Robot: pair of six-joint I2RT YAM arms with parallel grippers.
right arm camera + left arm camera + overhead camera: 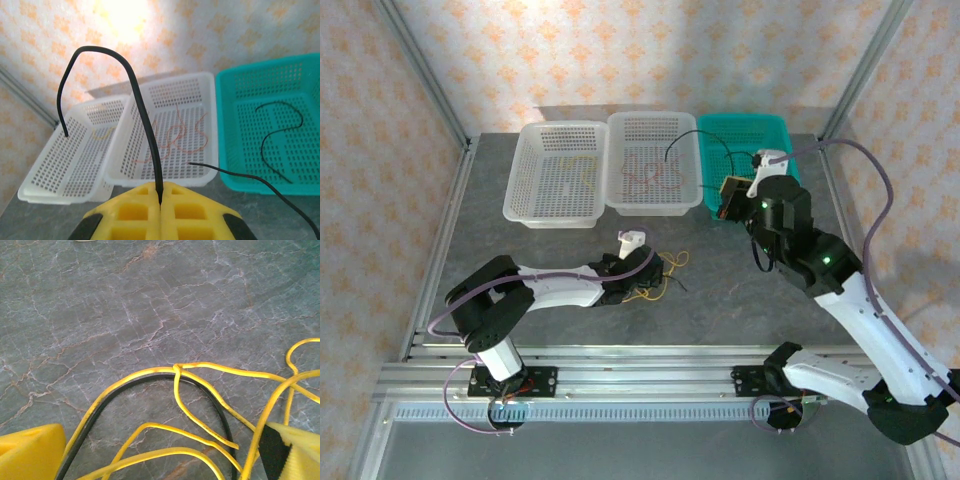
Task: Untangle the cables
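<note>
We see our right claw (pixel 160 202) pinched tight on a thin black wire (pixel 134 90), while our left claw (pixel 160 455) gapes wide over looped yellow wires (pixel 220 369) on the grey marbled table (pixel 150 300).

Left arm folded low, forearm stretched rightward, left gripper (pixel 650 266) pointing down, jaws spread wide, right arm reaching forward with elbow raised, right gripper (pixel 733 190) fingers pressed together, pinching a black cable (pixel 94 48)
</note>
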